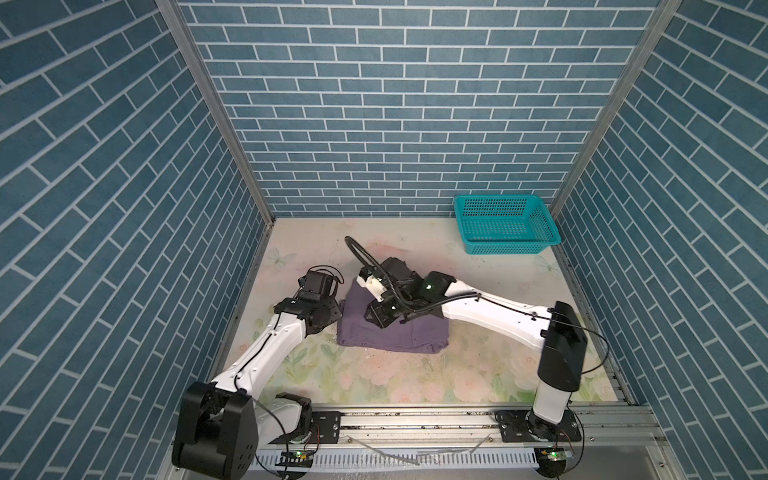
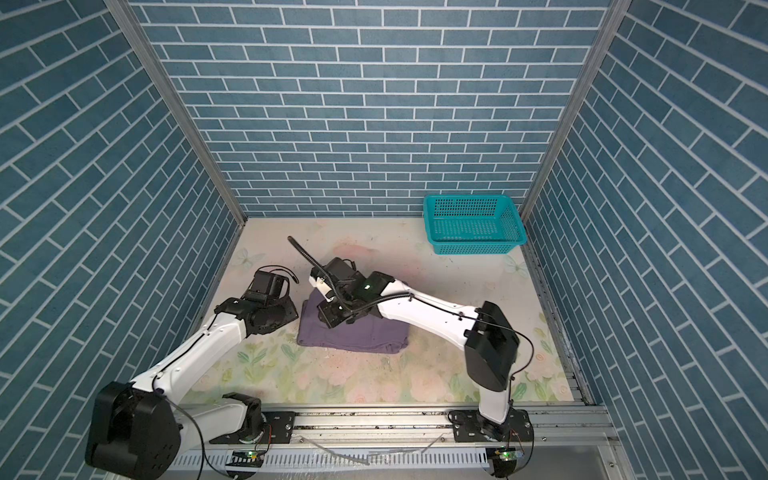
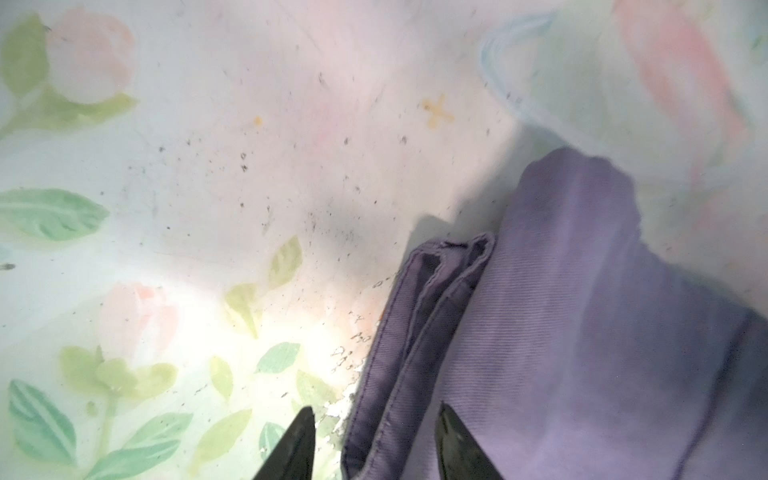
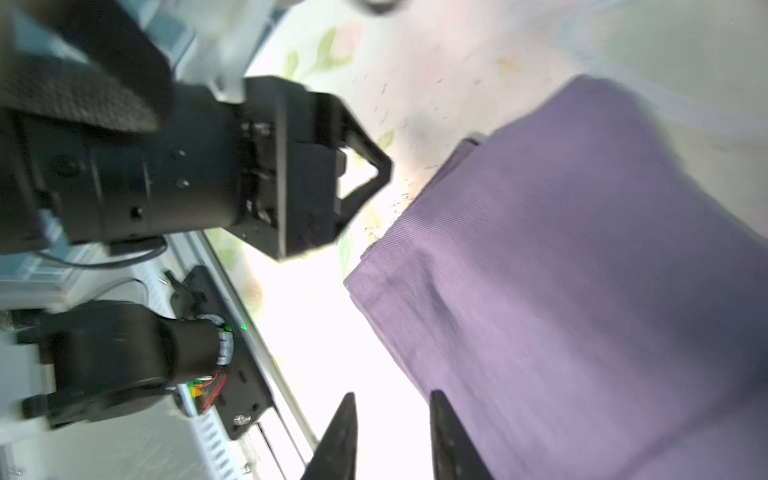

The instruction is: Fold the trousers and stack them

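The trousers [image 1: 399,334] [image 2: 365,336] lie folded into a dusty-purple rectangle on the middle of the floral table. My left gripper [image 1: 334,318] [image 2: 293,313] is low at their left edge. In the left wrist view it [image 3: 376,415] stands open, one fingertip [image 3: 305,419] over the table and the other over the cloth, with the stitched folded edge of the trousers [image 3: 582,332] between them. My right gripper [image 1: 374,318] [image 2: 328,318] hovers over the left part of the trousers [image 4: 582,270]. Its [image 4: 392,399] jaws are slightly apart and nothing is between them.
A teal mesh basket [image 1: 509,248] [image 2: 473,248] stands at the back right corner against the brick wall. The left gripper's finger [image 4: 370,174] shows close by in the right wrist view. Metal rails run along the front edge; blue brick walls enclose three sides.
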Motion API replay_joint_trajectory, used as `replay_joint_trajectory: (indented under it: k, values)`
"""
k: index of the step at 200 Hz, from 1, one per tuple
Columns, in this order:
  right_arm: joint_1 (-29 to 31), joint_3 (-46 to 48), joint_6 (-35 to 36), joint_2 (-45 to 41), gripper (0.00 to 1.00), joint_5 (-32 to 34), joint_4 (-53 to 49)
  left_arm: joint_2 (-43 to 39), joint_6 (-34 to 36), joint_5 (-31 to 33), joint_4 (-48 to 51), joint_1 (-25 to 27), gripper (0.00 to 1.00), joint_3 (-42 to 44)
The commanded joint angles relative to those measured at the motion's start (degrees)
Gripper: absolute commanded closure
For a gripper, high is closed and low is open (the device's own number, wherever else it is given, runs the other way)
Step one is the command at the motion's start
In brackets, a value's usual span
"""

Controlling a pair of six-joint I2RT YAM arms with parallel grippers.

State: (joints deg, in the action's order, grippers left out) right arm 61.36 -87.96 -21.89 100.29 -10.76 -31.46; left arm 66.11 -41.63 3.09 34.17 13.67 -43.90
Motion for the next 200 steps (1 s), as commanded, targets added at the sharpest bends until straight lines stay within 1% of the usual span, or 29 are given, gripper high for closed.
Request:
replay_joint_trajectory:
  k: [1,15,31,42,63,74,89,98,108,112,127,156,170,190,200]
  values:
    - [-2.9,8.7,-2.8,-5.6,0.85,2.3,1.7,-2.1,0.0,1.0,4.7,0.0,0.5,-1.0]
    - [-4.8,15.0,-6.1,-7.7,0.85,1.5,4.1,-2.8,-0.3,-0.9,3.3,0.2,0.49,-0.5]
    - [-6.3,20.5,-9.4,-8.1,0.84,0.1,5.8,-2.2,-0.7,-3.0,1.3,0.8,0.47,0.3]
    - [-6.5,23.2,-11.1,-7.6,0.78,-0.1,6.4,-1.0,-0.8,-3.8,0.5,1.7,0.41,0.3]
    - [-6.7,26.9,-13.1,-7.2,0.59,0.5,6.9,1.6,-0.7,-2.9,0.9,4.5,0.34,-0.6]
    - [-6.7,28.8,-13.8,-7.6,0.55,2.0,6.8,2.4,-0.7,-2.4,0.9,5.6,0.32,-0.8]
    - [-7.0,30.8,-14.8,-8.3,0.55,4.0,5.4,3.0,-1.3,-2.5,0.1,6.5,0.31,-0.8]
    - [-7.4,32.5,-15.8,-9.0,0.57,5.0,4.6,3.5,-1.5,-2.5,-0.6,6.9,0.31,-0.6]
    - [-8.0,34.8,-16.9,-9.7,0.59,5.4,3.5,4.1,-1.7,-2.5,-1.1,7.2,0.31,-0.6]
    - [-8.1,36.0,-17.4,-10.0,0.6,6.9,3.1,4.3,-1.8,-2.6,-1.2,7.3,0.31,-0.5]
    - [-8.6,40.4,-19.2,-11.1,0.61,8.4,2.2,5.1,-2.0,-2.7,-1.5,7.6,0.31,-0.6]
    - [-9.6,49.1,-23.6,-10.5,0.62,7.0,7.5,6.1,-1.9,-2.8,-2.0,7.9,0.31,-0.3]
    - [-9.6,49.9,-24.6,-9.6,0.62,6.5,9.0,6.5,-2.0,-3.0,-1.9,8.0,0.31,-0.6]
    - [-9.6,49.4,-24.0,-10.1,0.63,6.5,9.7,6.2,-1.7,-2.9,-1.2,8.0,0.32,-1.6]
    - [-9.6,48.4,-22.6,-11.3,0.64,7.0,8.8,5.7,-1.3,-2.7,-0.2,8.0,0.37,-2.8]
